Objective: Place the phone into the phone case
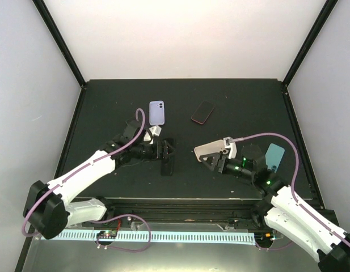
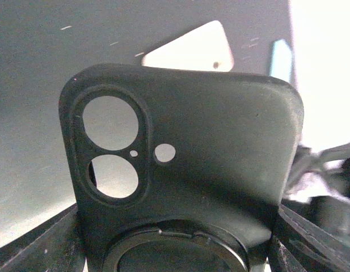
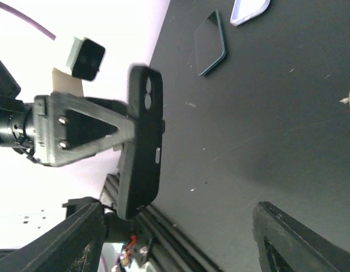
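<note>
My left gripper [image 1: 165,149] is shut on a black phone case [image 1: 167,160] and holds it upright above the table. In the left wrist view the phone case [image 2: 220,147] fills the frame, camera cut-outs at the upper left, with the left gripper [image 2: 177,252] clamped on its sides. From the right wrist the phone case [image 3: 142,141] shows at a slant. A dark phone [image 1: 203,112] lies flat at mid-table; the right wrist view shows another phone [image 3: 211,43]. My right gripper [image 1: 213,161] stands open to the right of the case, and nothing is between the right gripper's [image 3: 189,243] fingers.
A lavender case [image 1: 156,112] lies left of the phone. A beige flat piece [image 1: 211,148] sits by my right gripper. A teal case [image 1: 275,156] lies partly under the right arm. The table's raised rail [image 1: 180,201] runs along the near edge.
</note>
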You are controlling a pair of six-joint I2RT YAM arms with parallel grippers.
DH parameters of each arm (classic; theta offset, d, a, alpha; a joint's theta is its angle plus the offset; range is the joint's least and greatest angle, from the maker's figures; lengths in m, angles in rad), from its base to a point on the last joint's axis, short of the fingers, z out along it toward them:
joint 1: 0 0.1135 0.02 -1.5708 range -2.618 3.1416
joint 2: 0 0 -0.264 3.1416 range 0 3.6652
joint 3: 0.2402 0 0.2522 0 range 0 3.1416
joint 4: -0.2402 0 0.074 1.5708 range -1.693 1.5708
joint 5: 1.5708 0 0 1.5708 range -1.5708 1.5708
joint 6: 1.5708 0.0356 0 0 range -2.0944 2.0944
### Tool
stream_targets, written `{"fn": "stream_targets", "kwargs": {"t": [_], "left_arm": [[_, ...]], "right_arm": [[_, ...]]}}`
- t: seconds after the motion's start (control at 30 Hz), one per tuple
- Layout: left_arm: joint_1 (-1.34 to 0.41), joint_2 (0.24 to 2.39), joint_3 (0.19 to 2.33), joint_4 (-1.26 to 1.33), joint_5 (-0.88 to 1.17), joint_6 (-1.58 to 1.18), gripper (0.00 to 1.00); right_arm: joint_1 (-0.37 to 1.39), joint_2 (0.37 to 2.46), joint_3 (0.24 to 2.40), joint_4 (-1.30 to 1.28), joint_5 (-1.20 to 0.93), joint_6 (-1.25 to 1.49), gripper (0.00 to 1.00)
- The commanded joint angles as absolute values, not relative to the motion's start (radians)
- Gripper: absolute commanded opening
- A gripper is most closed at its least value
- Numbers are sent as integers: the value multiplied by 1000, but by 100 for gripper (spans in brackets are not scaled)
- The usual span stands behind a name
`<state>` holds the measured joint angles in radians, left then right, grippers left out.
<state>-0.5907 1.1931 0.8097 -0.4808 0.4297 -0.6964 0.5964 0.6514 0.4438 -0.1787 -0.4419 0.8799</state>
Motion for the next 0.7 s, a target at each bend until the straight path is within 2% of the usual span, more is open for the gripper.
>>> {"fn": "stream_targets", "kwargs": {"t": [0.0,0.33,0.67], "left_arm": [[-594,1138,759,-195,625,-898,69],[-596,1097,703,-108,640,-959,69],[-596,1080,663,-73,659,-971,70]], "right_arm": [[662,705,410,56,-470,975,70],[815,924,494,232,-442,987,49],[859,1052,539,332,-486,1007,36]]}}
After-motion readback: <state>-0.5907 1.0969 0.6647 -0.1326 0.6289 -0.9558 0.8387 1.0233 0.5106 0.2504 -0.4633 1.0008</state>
